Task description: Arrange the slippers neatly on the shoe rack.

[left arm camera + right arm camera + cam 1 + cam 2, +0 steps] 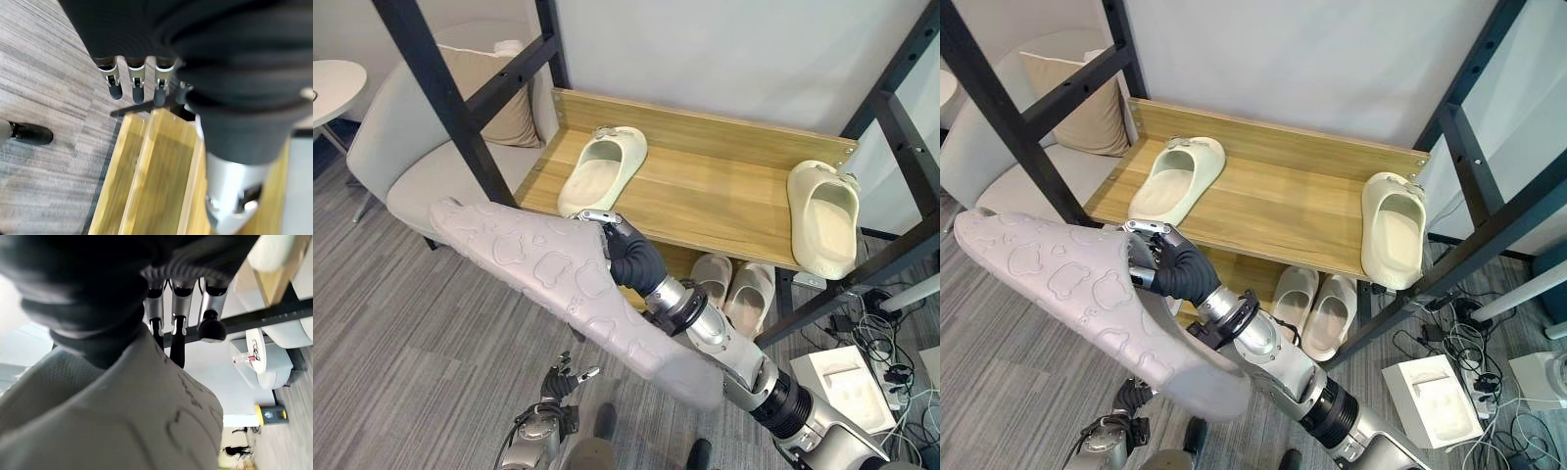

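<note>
Right hand (631,257) holding grey slipper (548,284) sole-up in front of shoe rack (705,186).
Fingers (177,335) curled round the slipper's edge, grip closed on it; slipper is off the shelf, tilted, patterned sole facing the camera. Two cream slippers on the top shelf, well apart: one (602,168) at left, one (824,215) at right edge, overhanging the front. Another cream pair (734,289) on the lower shelf. Left hand (563,380) low by the floor, fingers (138,83) straight, holding nothing. Armchair (411,147) with cushion (494,93) left of rack.
</note>
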`<state>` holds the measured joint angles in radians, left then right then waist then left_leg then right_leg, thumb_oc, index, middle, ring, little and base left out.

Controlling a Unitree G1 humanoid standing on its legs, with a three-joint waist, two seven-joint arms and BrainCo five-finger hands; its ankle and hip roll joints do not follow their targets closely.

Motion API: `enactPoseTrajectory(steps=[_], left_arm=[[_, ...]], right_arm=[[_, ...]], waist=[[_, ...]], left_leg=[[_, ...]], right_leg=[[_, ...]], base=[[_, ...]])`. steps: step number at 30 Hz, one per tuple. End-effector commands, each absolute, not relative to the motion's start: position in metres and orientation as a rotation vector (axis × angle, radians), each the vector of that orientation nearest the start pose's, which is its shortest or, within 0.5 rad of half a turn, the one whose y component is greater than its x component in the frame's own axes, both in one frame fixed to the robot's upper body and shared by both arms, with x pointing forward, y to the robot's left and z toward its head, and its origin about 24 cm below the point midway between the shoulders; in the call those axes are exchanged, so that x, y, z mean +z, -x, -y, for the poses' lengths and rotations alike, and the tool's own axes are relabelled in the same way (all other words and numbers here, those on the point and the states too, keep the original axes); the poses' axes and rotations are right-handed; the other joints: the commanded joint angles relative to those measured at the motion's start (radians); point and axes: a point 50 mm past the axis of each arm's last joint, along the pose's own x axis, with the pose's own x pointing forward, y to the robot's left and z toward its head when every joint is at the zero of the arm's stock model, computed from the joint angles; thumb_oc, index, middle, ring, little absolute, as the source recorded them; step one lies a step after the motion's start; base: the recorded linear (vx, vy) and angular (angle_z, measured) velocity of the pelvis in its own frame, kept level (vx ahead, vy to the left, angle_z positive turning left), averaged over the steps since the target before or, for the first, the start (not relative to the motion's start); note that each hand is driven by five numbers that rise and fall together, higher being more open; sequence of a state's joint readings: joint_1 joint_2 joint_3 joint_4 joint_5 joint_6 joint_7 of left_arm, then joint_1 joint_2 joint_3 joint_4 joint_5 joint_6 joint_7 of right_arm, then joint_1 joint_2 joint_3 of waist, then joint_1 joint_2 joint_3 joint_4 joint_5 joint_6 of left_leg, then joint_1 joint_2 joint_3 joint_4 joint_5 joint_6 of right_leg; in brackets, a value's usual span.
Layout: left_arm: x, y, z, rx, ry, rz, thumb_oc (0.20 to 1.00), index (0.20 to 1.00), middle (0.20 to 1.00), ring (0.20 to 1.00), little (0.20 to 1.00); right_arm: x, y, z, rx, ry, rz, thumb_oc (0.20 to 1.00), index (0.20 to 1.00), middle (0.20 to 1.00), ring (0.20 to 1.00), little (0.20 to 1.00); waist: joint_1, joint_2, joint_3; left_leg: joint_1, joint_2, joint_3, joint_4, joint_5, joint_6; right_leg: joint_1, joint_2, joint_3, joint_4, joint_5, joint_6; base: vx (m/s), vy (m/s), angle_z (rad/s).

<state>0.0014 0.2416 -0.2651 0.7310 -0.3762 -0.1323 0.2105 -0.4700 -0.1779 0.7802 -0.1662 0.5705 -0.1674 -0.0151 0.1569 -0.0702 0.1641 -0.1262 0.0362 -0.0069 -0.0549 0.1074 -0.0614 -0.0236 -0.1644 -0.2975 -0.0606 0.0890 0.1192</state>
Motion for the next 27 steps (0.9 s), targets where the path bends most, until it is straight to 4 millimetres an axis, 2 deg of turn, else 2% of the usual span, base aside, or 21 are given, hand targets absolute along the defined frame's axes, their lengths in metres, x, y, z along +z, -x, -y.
enactPoseTrajectory(steps=[1,2,3,4,5,6,8,9,10,11,12,13,14,15,16,17,19,21,22,25,27], left_arm=[[-0.055,-0.243,-0.203,0.242,0.006,-0.37,1.0,1.0,1.0,1.0,1.0],[-0.044,-0.253,-0.204,0.254,0.019,-0.313,1.0,1.0,1.0,1.0,1.0],[-0.044,-0.253,-0.204,0.254,0.019,-0.312,1.0,1.0,1.0,1.0,1.0],[-0.034,-0.26,-0.206,0.269,0.031,-0.267,1.0,1.0,1.0,1.0,1.0],[-0.026,-0.265,-0.206,0.271,0.039,-0.231,1.0,1.0,1.0,1.0,1.0],[-0.021,-0.268,-0.205,0.268,0.037,-0.204,1.0,1.0,1.0,1.0,1.0],[-0.001,-0.278,-0.196,0.244,0.061,-0.104,1.0,1.0,1.0,1.0,1.0],[0.011,-0.285,-0.191,0.214,0.07,-0.052,1.0,1.0,1.0,1.0,1.0],[0.011,-0.286,-0.19,0.214,0.069,-0.051,1.0,1.0,1.0,1.0,1.0],[0.019,-0.29,-0.184,0.187,0.07,-0.017,1.0,1.0,1.0,1.0,1.0],[0.029,-0.295,-0.177,0.142,0.071,0.021,1.0,1.0,1.0,1.0,1.0],[0.033,-0.297,-0.174,0.125,0.078,0.036,1.0,1.0,1.0,1.0,1.0],[0.036,-0.298,-0.171,0.104,0.076,0.044,1.0,1.0,1.0,1.0,1.0],[0.036,-0.298,-0.171,0.104,0.076,0.044,1.0,1.0,1.0,1.0,1.0],[0.04,-0.3,-0.166,0.07,0.068,0.057,1.0,1.0,1.0,1.0,1.0],[0.04,-0.3,-0.166,0.07,0.068,0.057,1.0,1.0,1.0,1.0,1.0],[0.04,-0.301,-0.161,0.041,0.057,0.053,1.0,1.0,1.0,1.0,1.0],[0.044,-0.303,-0.153,-0.009,0.046,0.063,1.0,1.0,1.0,1.0,1.0],[0.045,-0.302,-0.151,-0.027,0.041,0.066,1.0,1.0,1.0,1.0,1.0],[0.047,-0.305,-0.145,-0.049,0.037,0.067,1.0,1.0,1.0,1.0,1.0],[0.052,-0.306,-0.139,-0.074,0.046,0.083,1.0,1.0,1.0,1.0,1.0]], right_arm=[[0.191,-0.234,-0.015,0.979,-0.181,0.605,0.2,0.2,0.2,0.2,0.2],[0.189,-0.242,-0.014,0.922,-0.057,0.632,0.2,0.2,0.2,0.2,0.2],[0.189,-0.242,-0.015,0.921,-0.056,0.634,0.2,0.2,0.2,0.2,0.2],[0.185,-0.253,-0.011,0.844,0.041,0.643,0.2,0.2,0.2,0.2,0.2],[0.19,-0.264,-0.005,0.743,0.208,0.713,0.2,0.2,0.2,0.2,0.2],[0.191,-0.272,-0.001,0.659,0.295,0.745,0.2,0.2,0.2,0.2,0.2],[0.197,-0.312,0.024,0.325,0.545,0.803,0.2,0.2,0.2,0.2,0.2],[0.212,-0.328,0.038,0.164,0.663,0.849,0.2,0.2,0.2,0.2,0.2],[0.212,-0.328,0.038,0.164,0.663,0.85,0.2,0.2,0.2,0.2,0.2],[0.219,-0.34,0.048,0.05,0.674,0.846,0.2,0.2,0.2,0.2,0.2],[0.231,-0.359,0.069,-0.101,0.77,0.832,0.2,0.2,0.2,0.2,0.2],[0.238,-0.369,0.083,-0.178,0.814,0.807,0.2,0.2,0.2,0.2,0.2],[0.245,-0.373,0.092,-0.229,0.843,0.808,0.2,0.2,0.2,0.2,0.2],[0.245,-0.373,0.092,-0.229,0.843,0.808,0.2,0.2,0.2,0.2,0.2],[0.255,-0.384,0.114,-0.334,0.897,0.771,0.2,0.2,0.2,0.2,0.2],[0.255,-0.384,0.114,-0.334,0.897,0.771,0.2,0.2,0.2,0.2,0.2],[0.259,-0.391,0.128,-0.39,0.923,0.728,0.2,0.2,0.2,0.2,0.2],[0.269,-0.402,0.149,-0.46,0.975,0.656,0.2,0.2,0.2,0.2,0.2],[0.274,-0.406,0.155,-0.477,1.008,0.636,0.2,0.2,0.2,0.2,0.2],[0.273,-0.415,0.164,-0.51,1.015,0.534,0.2,0.2,0.2,0.2,0.2],[0.281,-0.418,0.185,-0.584,0.977,0.457,0.2,0.2,0.2,0.2,0.2]], waist=[[0.032,0.013,0.149],[0.034,0.019,0.178],[0.034,0.018,0.176],[0.034,0.024,0.199],[0.035,0.029,0.207],[0.035,0.034,0.21],[0.043,0.054,0.223],[0.046,0.062,0.222],[0.047,0.062,0.22],[0.053,0.068,0.225],[0.065,0.075,0.237],[0.07,0.077,0.241],[0.075,0.077,0.245],[0.075,0.077,0.244],[0.082,0.078,0.257],[0.082,0.078,0.257],[0.088,0.076,0.263],[0.104,0.071,0.284],[0.11,0.064,0.292],[0.123,0.064,0.306],[0.133,0.075,0.314]], left_leg=[[-0.047,0.001,-0.003,0.119,-0.074,-0.002],[-0.095,-0.002,-0.013,0.167,-0.078,-0.002],[-0.102,-0.003,-0.013,0.173,-0.08,-0.002],[-0.143,-0.008,-0.025,0.212,-0.083,-0.001],[-0.196,-0.013,-0.036,0.256,-0.092,0.001],[-0.228,-0.018,-0.046,0.279,-0.095,0.003],[-0.318,-0.034,-0.068,0.357,-0.116,0.012],[-0.363,-0.037,-0.079,0.385,-0.121,0.015],[-0.368,-0.037,-0.079,0.388,-0.123,0.015],[-0.403,-0.043,-0.087,0.419,-0.128,0.018],[-0.452,-0.05,-0.098,0.45,-0.133,0.022],[-0.478,-0.053,-0.104,0.467,-0.136,0.023],[-0.5,-0.056,-0.108,0.484,-0.14,0.024],[-0.501,-0.056,-0.108,0.484,-0.14,0.024],[-0.536,-0.057,-0.117,0.505,-0.144,0.024],[-0.536,-0.057,-0.117,0.505,-0.144,0.024],[-0.563,-0.06,-0.123,0.519,-0.147,0.026],[-0.602,-0.063,-0.133,0.533,-0.151,0.026],[-0.606,-0.063,-0.137,0.546,-0.184,0.023],[-0.621,-0.065,-0.136,0.559,-0.192,0.025],[-0.631,-0.075,-0.139,0.57,-0.197,0.026]], right_leg=[[-0.055,-0.055,0.032,0.189,-0.102,0.038],[-0.098,-0.064,0.036,0.229,-0.105,0.035],[-0.105,-0.065,0.036,0.234,-0.108,0.035],[-0.139,-0.07,0.041,0.266,-0.111,0.032],[-0.179,-0.078,0.041,0.304,-0.119,0.03],[-0.205,-0.08,0.039,0.329,-0.124,0.03],[-0.276,-0.088,0.036,0.411,-0.147,0.026],[-0.321,-0.094,0.033,0.45,-0.158,0.025],[-0.326,-0.094,0.034,0.452,-0.16,0.025],[-0.358,-0.099,0.033,0.484,-0.166,0.024],[-0.403,-0.105,0.029,0.519,-0.176,0.022],[-0.426,-0.108,0.025,0.535,-0.181,0.023],[-0.446,-0.111,0.025,0.548,-0.184,0.023],[-0.447,-0.111,0.025,0.548,-0.184,0.023],[-0.473,-0.113,0.018,0.563,-0.187,0.023],[-0.473,-0.113,0.018,0.563,-0.187,0.023],[-0.498,-0.113,0.012,0.577,-0.192,0.023],[-0.523,-0.111,-0.001,0.582,-0.194,0.025],[-0.522,-0.108,0.001,0.583,-0.218,0.035],[-0.528,-0.107,-0.004,0.585,-0.223,0.037],[-0.529,-0.11,-0.009,0.588,-0.229,0.036]], base=[[-0.46,-0.03,0.17],[-0.24,-0.013,0.18],[-0.24,-0.005,0.2],[-0.19,-0.006,0.27],[-0.22,-0.001,0.22],[-0.18,0.0,0.17],[-0.18,0.028,0.22],[-0.12,0.034,0.37],[-0.09,0.033,0.43],[-0.11,0.022,0.47],[-0.13,0.029,0.48],[-0.1,0.019,0.34],[-0.04,0.014,0.2],[-0.04,0.029,0.08],[-0.02,0.023,0.08],[-0.03,0.034,0.08],[0.0,0.021,0.12],[0.05,0.008,0.25],[0.1,-0.006,0.18],[0.06,0.026,0.21],[0.04,0.019,0.06]])
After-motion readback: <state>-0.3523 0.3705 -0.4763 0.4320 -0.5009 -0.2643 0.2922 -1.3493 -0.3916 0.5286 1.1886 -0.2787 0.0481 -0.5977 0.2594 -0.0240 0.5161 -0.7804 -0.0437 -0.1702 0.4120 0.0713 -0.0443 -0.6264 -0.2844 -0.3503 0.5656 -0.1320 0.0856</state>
